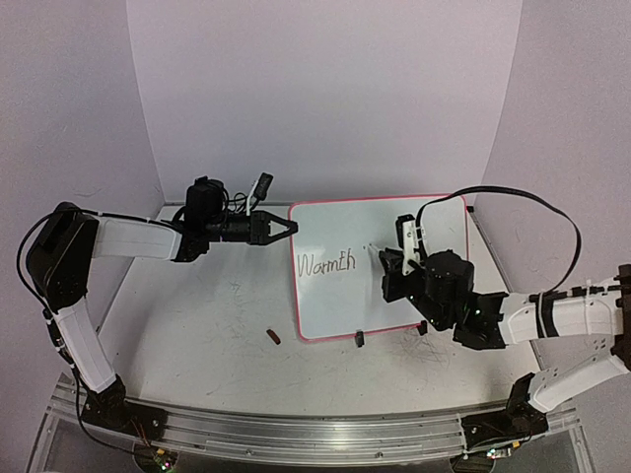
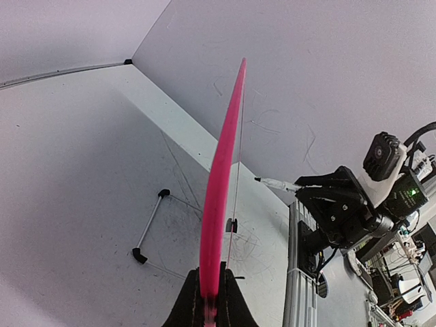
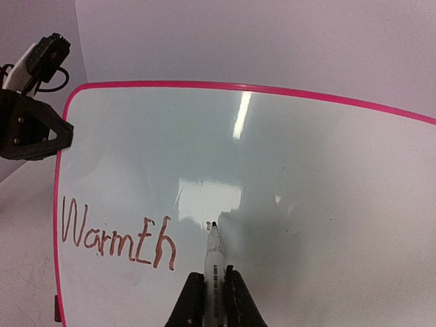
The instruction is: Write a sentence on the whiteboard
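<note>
Tabletop (image 1: pixel 197 325) scuffed, pale, bears whiteboard (image 1: pixel 335 305); lilac walls (image 1: pixel 325 99).

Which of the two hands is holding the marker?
The right hand, with the marker pointed at the whiteboard just past the written letters; the left hand only pinches the board's pink frame.

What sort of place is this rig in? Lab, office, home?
Probably a robotics lab test cell: plain backdrop panels enclose a scuffed tabletop, an aluminium rail runs along its near edge, and cables and gear clutter the space beyond the table.
</note>
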Controlling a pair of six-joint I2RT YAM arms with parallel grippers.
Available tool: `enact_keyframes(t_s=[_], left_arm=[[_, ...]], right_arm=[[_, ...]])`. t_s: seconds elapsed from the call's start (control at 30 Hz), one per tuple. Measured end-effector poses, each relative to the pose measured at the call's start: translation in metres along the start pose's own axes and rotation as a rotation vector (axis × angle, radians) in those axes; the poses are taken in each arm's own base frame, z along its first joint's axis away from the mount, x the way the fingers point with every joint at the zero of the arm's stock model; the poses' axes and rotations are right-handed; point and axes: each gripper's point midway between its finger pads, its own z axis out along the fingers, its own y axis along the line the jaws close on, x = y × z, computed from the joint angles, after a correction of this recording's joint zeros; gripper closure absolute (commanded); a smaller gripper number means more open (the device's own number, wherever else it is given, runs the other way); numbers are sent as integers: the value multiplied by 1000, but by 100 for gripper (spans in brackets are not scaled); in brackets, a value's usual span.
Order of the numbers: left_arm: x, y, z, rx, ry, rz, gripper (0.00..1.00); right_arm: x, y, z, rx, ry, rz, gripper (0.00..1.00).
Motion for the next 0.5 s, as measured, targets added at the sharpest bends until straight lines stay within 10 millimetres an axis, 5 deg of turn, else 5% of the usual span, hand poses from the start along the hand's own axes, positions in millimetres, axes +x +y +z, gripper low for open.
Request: enact_keyframes(t_s=[0.5], left_arm=[[0,0,0,0,0,0,100]], right_arm=[[24,4,5,-14,57,-35,100]])
